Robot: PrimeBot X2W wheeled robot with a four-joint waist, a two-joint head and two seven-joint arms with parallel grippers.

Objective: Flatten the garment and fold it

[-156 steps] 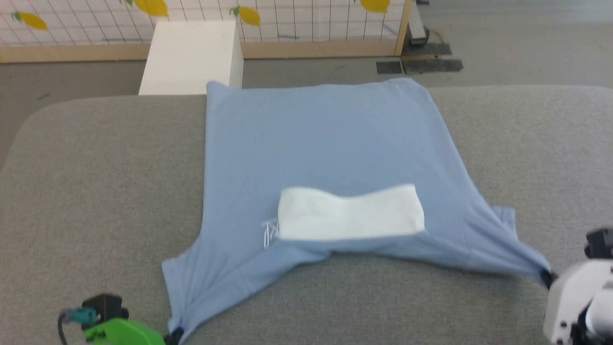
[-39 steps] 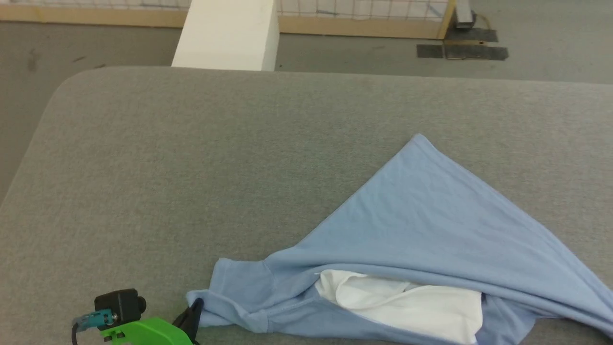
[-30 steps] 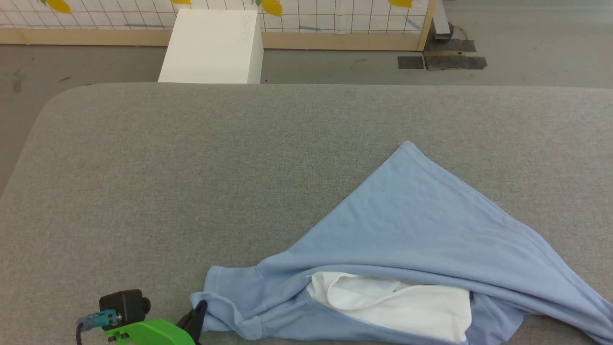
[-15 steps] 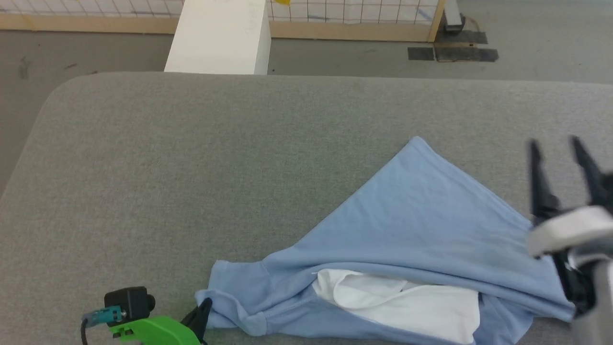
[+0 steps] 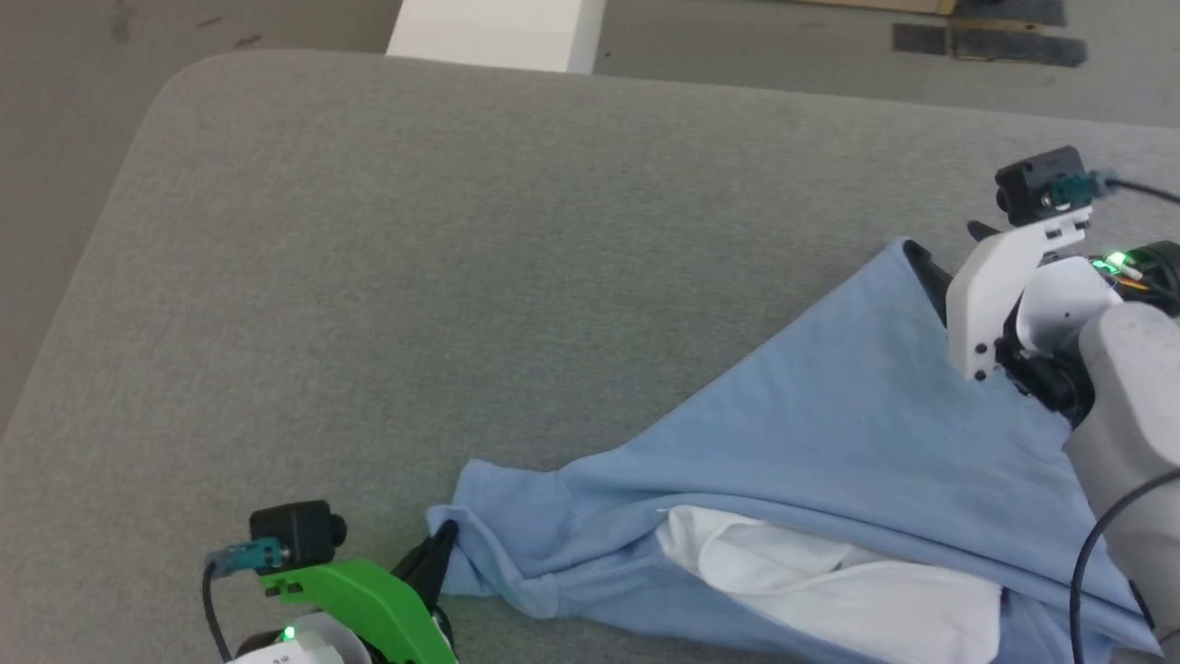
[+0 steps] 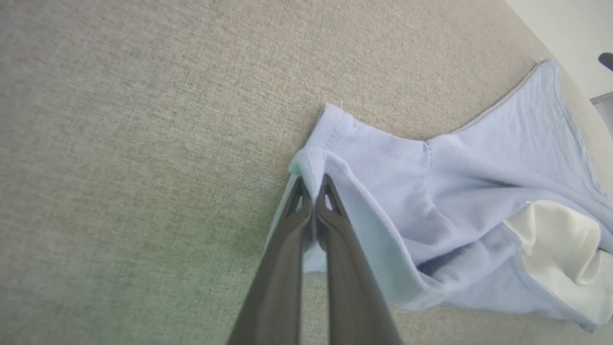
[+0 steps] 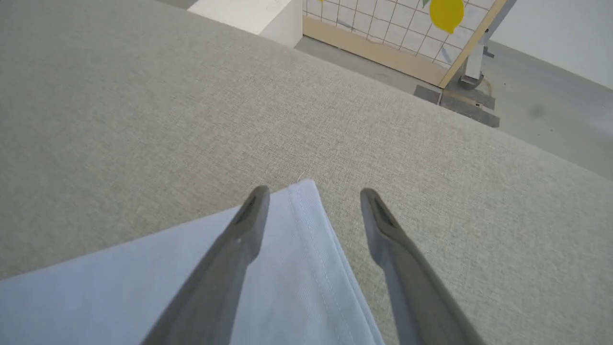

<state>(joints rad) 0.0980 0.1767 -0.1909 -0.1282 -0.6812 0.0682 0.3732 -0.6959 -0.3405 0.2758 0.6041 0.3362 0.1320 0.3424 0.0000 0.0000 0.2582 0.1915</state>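
gripping garment (image 5: 830, 433) edge | left claw (image 6: 313, 184) clamped | right claw (image 7: 313, 193) apart over its corner

garment (image 5: 830, 433) on surface (image 5: 415, 231) at right, box (image 5: 498, 32) seemingly on floor behind

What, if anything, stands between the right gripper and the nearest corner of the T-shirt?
Nothing visible does. The right gripper is open, and its fingers straddle the far corner of the T-shirt. Plain grey cushion lies around that corner.
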